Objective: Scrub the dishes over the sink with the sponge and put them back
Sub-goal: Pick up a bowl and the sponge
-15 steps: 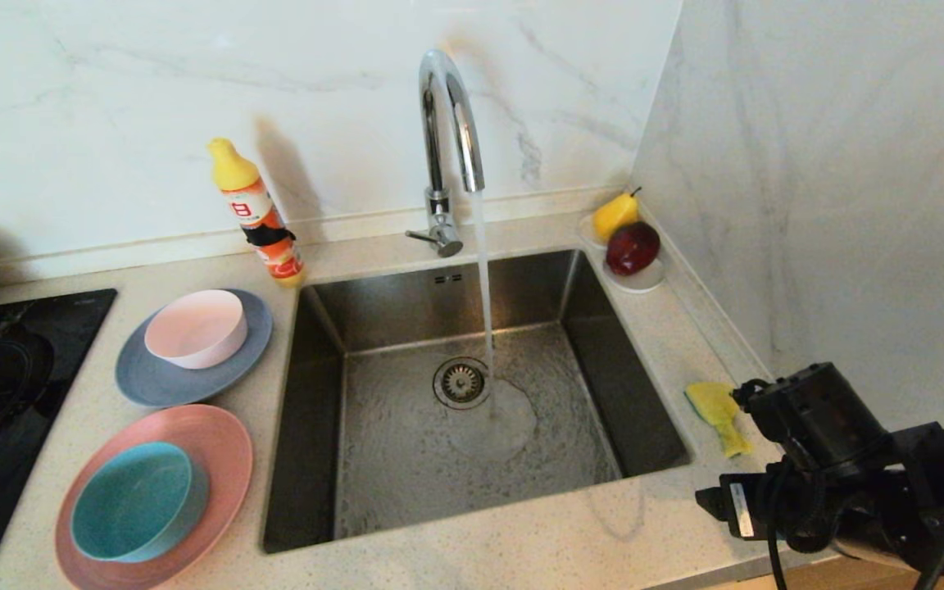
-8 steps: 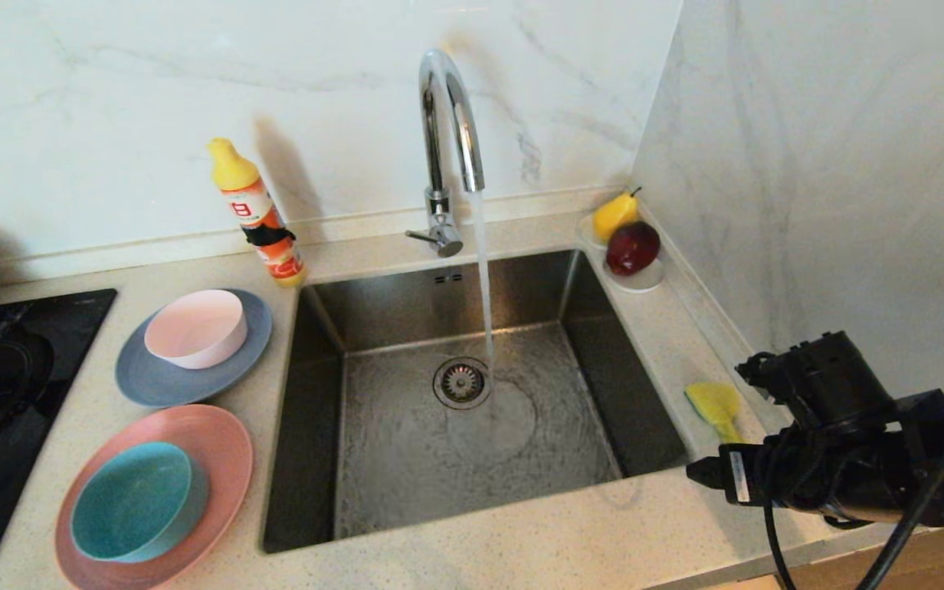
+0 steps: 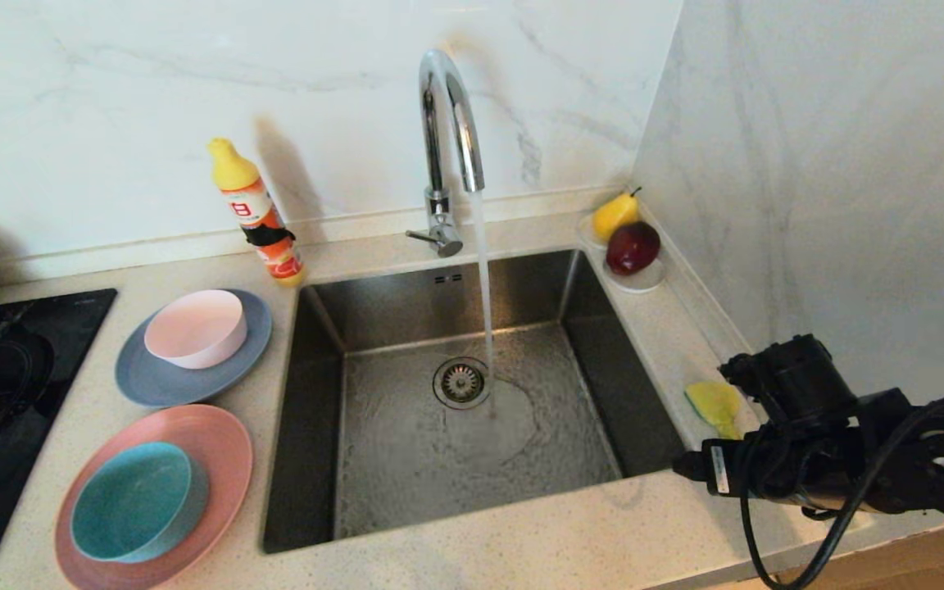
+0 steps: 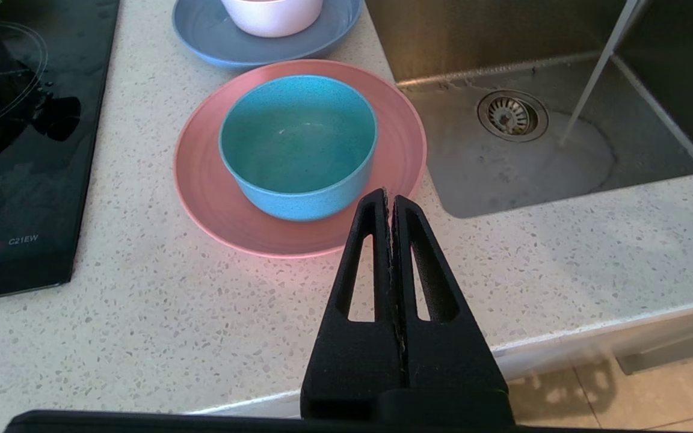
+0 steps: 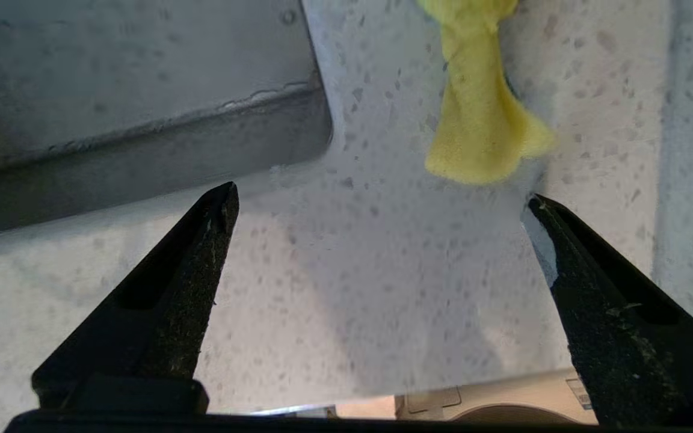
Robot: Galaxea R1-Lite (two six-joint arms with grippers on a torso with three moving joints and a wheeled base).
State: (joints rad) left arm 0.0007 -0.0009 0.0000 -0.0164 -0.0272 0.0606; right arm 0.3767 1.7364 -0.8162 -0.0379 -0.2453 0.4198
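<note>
We see the sponge (image 5: 482,114) lying on the tabletop (image 3: 570,541) just right of the sink (image 3: 652,459), beyond our right claw (image 5: 379,204), whose jaws are spread and empty. It looks light and squashy (likely wet), so we would pinch its narrow waist. The left claw (image 4: 390,204) is clenched on nothing, parked near the dishes (image 4: 298,150).

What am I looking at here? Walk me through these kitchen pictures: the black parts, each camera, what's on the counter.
This is a two-armed robot at a kitchen counter. The wide picture comes from its head; the other two come from cameras on its wrists, so the black prongs are gripper fingers. The right gripper is open and empty, just short of the yellow sponge beside the sink, where the tap is running. The left gripper is shut, holds nothing, and is parked near the teal bowl on the pink plate. Behind sit a pale pink bowl on a grey-blue plate.
</note>
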